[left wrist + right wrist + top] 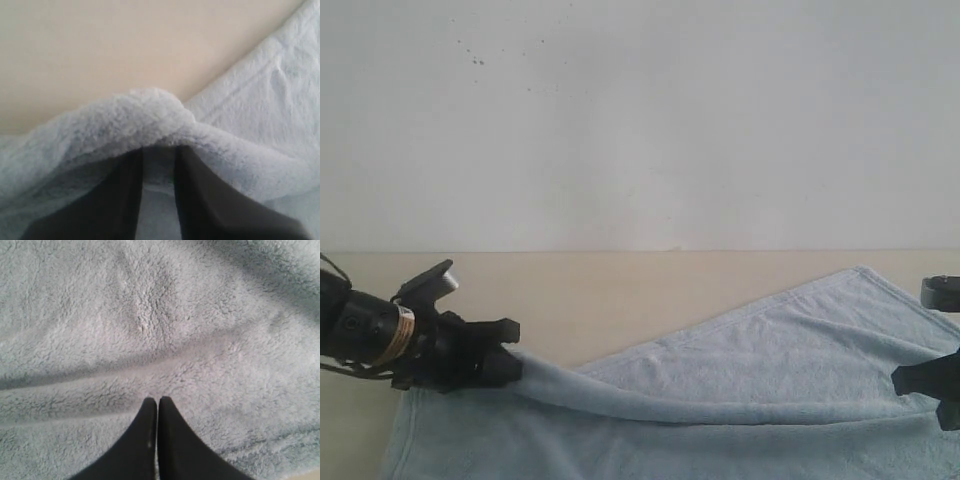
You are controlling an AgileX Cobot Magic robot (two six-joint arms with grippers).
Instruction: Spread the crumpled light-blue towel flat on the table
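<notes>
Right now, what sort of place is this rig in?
Probably a lab test bench, not a home: plain beige table against a bare white wall, with a light-blue towel and the black left gripper and right gripper over it.

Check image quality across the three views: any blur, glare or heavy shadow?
Exterior view: soft, evenly lit, no glare; the left hand reads as a dark mass. Left wrist view: the towel fold up close is blurred, fingers nearly black. Right wrist view: sharpest, pile crisp, soft shadows along the creases.
</notes>
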